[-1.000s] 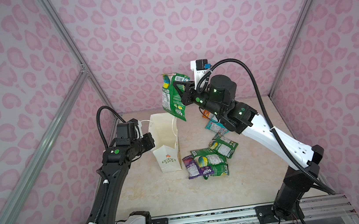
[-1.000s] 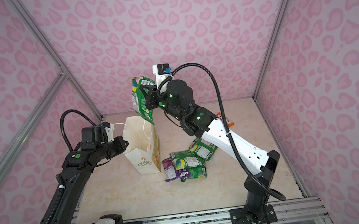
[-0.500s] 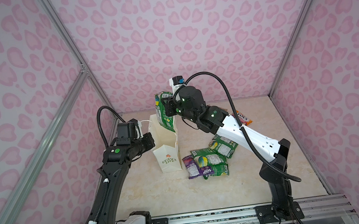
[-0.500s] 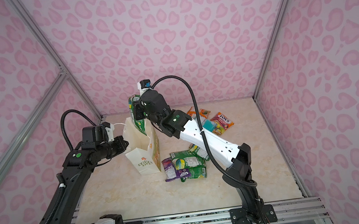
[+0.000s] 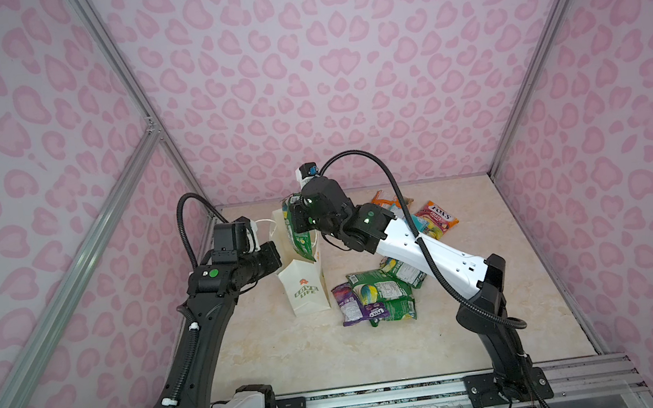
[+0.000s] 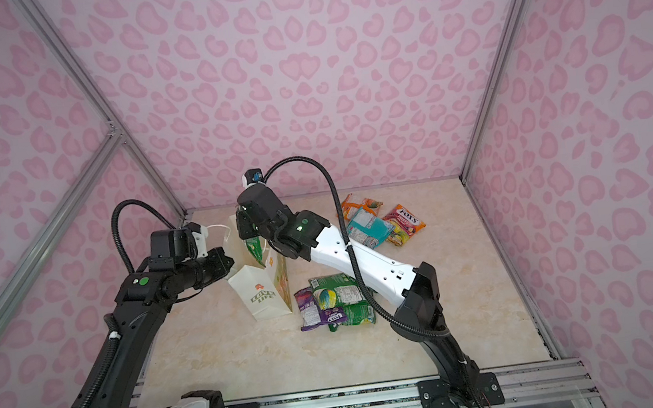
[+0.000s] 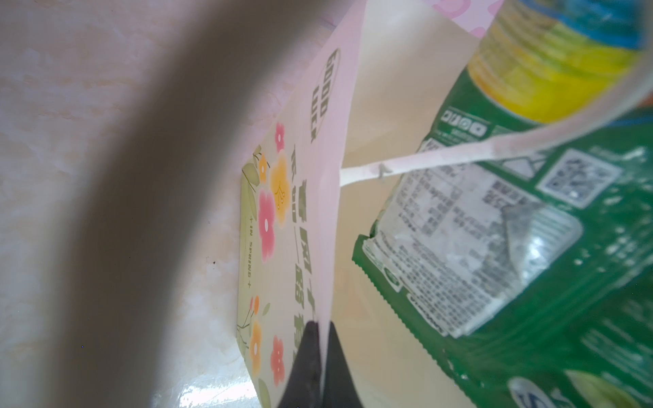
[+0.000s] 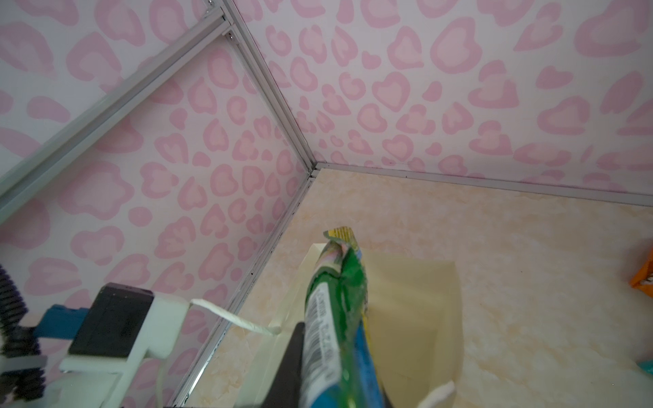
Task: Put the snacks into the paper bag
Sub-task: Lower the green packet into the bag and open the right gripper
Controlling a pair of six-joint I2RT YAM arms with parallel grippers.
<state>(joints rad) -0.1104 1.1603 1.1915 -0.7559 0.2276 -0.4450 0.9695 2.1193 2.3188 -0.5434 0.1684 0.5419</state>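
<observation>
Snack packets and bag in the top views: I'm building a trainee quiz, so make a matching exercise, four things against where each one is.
Things
1. upright green packet
2. purple packet
3. pink-red FOX'S packet
4. paper bag

Places
A. lying farthest right of the packets
B. rim pinched by the left gripper
C. hanging from the right gripper, lower end in the bag's mouth
D. lying flat just right of the bag

Pairs: 1-C, 2-D, 3-A, 4-B
</observation>
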